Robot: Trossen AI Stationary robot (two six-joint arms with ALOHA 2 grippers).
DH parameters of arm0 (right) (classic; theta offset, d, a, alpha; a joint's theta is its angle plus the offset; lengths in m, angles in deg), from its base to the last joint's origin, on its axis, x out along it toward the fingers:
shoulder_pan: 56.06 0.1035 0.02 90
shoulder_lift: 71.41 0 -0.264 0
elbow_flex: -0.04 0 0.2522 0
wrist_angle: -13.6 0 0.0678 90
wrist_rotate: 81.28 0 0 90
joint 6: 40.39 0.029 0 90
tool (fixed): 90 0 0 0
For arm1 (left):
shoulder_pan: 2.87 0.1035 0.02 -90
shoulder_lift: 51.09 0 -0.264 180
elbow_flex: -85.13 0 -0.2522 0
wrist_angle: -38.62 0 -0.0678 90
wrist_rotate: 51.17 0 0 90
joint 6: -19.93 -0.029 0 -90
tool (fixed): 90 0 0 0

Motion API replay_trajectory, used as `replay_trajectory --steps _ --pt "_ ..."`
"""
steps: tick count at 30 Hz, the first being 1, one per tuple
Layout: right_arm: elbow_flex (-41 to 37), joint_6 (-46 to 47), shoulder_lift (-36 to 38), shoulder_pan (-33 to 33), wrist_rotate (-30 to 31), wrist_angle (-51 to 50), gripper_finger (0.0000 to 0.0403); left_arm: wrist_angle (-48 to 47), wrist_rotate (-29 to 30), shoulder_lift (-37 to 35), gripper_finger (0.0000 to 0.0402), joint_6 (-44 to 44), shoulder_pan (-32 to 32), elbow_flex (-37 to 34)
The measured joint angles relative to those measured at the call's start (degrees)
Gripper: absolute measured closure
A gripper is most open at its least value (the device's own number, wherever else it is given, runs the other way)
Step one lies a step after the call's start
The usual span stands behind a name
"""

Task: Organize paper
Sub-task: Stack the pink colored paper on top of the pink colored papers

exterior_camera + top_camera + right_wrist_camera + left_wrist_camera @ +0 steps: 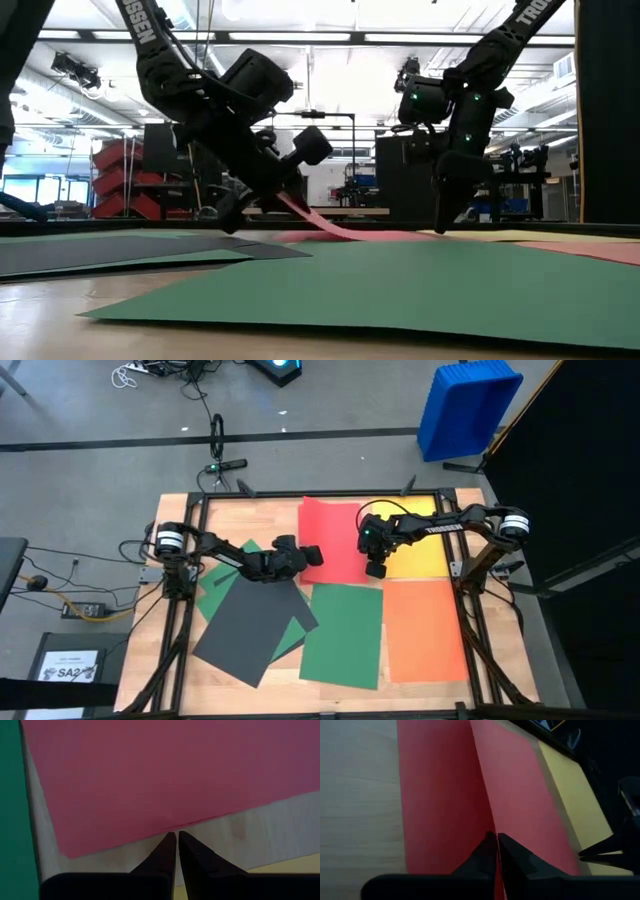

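Both end effectors shut: left end effector point(496, 851) pinching red sheet point(335, 538) edge; right end effector point(177, 851) empty beside it.

Bright overhead strip lights point(300, 38), soft shadows; wrist views slightly blurred.

On the table point(170, 660) the far-middle sheet point(335, 530) lies just left of the far-right sheet point(425, 555). Nearer, the near-middle sheet point(343, 635) lies just left of the near-right sheet point(425, 630), each in front of its far neighbour. On the table's left side a top sheet point(245, 625) lies askew on lower sheets point(215, 598), just left of the near-middle sheet.

The left gripper point(312, 555) pinches the far-middle sheet's left edge, which is raised off the table. The right gripper point(376, 568) stands at that sheet's near right corner, beside the far-right sheet.

Beyond the table's far right corner a bin point(467, 405) stands on the floor. A printed sheet point(68, 665) lies off the table to its near left.
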Motion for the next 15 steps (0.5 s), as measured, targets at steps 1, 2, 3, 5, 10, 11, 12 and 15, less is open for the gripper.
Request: replay_trajectory --steps 1,2,3,5,10,11,12,15 --pt "0.0 0.0 0.0 0.0 -0.3 0.0 0.0403 0.0 0.0 0.0 0.0402 -0.2 0.0 0.0" --pt "0.0 0.0 0.0 0.0 -0.4 0.0 0.0403 -0.1 0.0 0.0 0.0402 -0.4 0.0 0.0" --pt "0.0 0.0 0.0 0.0 -0.4 0.0 0.0403 -0.3 0.0 0.0 0.0402 -0.6 0.0 0.0" --pt "0.0 0.0 0.0 0.0 -0.5 0.0 0.0403 0.0 0.3 0.1 0.0402 -0.6 0.0 0.0" --pt "0.0 0.1 0.0 0.0 -0.7 0.0 0.0403 0.0 1.8 0.1 0.0402 0.0 0.0 0.0" --pt "0.0 0.1 0.0 0.0 -0.7 0.0 0.0403 0.1 2.1 0.1 0.0402 0.0 0.0 0.0" --pt "0.0 0.1 0.0 0.0 -0.7 0.0 0.0403 0.1 2.6 0.1 0.0402 0.2 -0.1 0.0" --pt "0.0 0.5 0.0 0.0 -0.8 0.0 0.0403 0.1 3.5 0.1 0.0402 0.5 -0.1 0.0"
